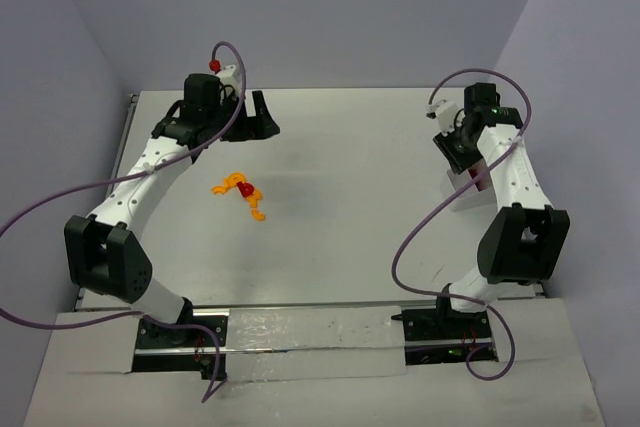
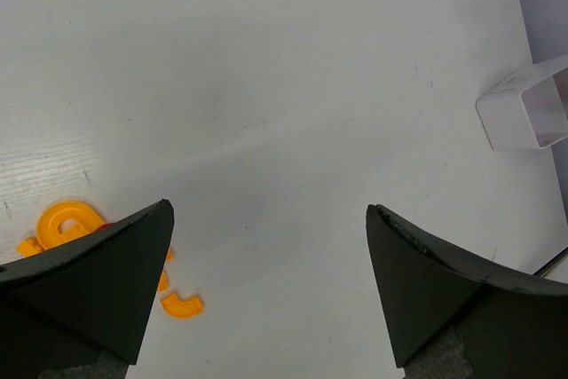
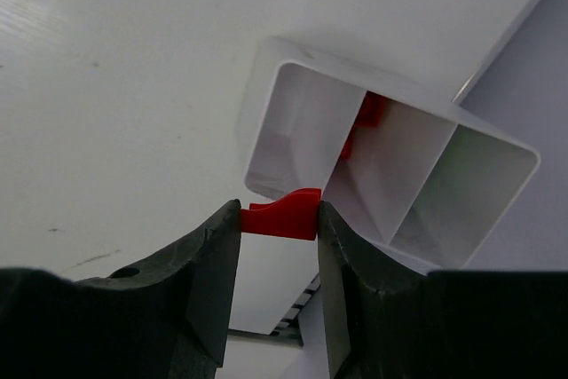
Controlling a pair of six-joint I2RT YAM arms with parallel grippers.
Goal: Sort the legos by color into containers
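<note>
Several orange-yellow legos and a red one lie in a small pile left of the table's middle. The left wrist view shows an orange ring and an orange arc from it. My left gripper hangs open at the back left, beyond the pile, with nothing between its fingers. My right gripper is shut on a red lego, just above the near rim of a white container at the right edge. Another red lego lies inside that container.
The same white container shows far off in the left wrist view. Purple cables loop over both arms, the left one ending in a red cap. The table's right edge runs just to the right of the container.
</note>
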